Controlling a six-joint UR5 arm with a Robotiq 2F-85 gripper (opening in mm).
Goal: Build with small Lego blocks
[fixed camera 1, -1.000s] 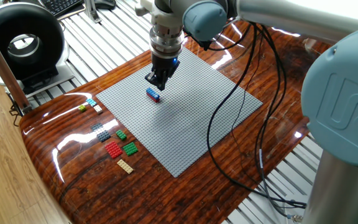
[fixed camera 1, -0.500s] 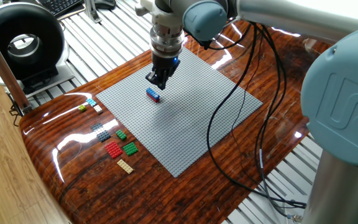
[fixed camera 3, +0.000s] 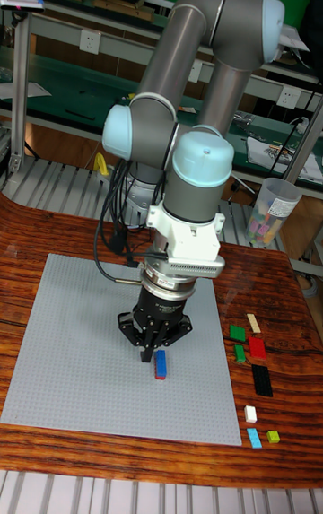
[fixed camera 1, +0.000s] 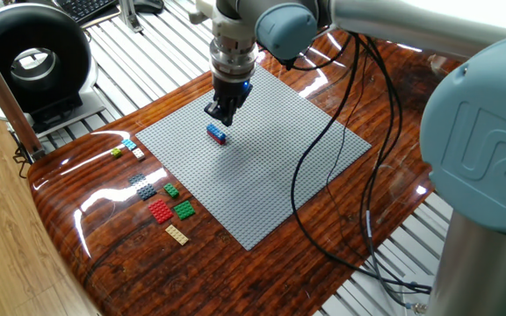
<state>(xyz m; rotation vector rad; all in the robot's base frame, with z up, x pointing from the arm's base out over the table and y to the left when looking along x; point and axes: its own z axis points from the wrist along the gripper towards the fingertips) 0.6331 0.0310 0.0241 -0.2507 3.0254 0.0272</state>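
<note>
A small blue brick on a red one [fixed camera 1: 216,133] stands on the grey baseplate [fixed camera 1: 271,175], in its far-left part. My gripper [fixed camera 1: 221,115] hangs just above and behind this stack, apart from it, fingers drawn together to a point with nothing between them. In the tall fixed view the gripper [fixed camera 3: 147,352] sits just left of the blue-and-red stack [fixed camera 3: 161,364] on the baseplate [fixed camera 3: 72,344]. Loose small Lego blocks lie on the wood beside the plate: red [fixed camera 1: 160,211], green [fixed camera 1: 184,209], tan [fixed camera 1: 177,233], dark grey [fixed camera 1: 144,185], cyan [fixed camera 1: 128,144], yellow-green [fixed camera 1: 117,153].
Black cables [fixed camera 1: 323,167] trail over the plate's right half and off the table's front. A black ring-shaped device [fixed camera 1: 29,57] stands beyond the table's left corner. A clear cup of bricks [fixed camera 3: 269,209] sits at the far right edge.
The gripper has edged very slightly toward the stack. The bricks have not moved.
</note>
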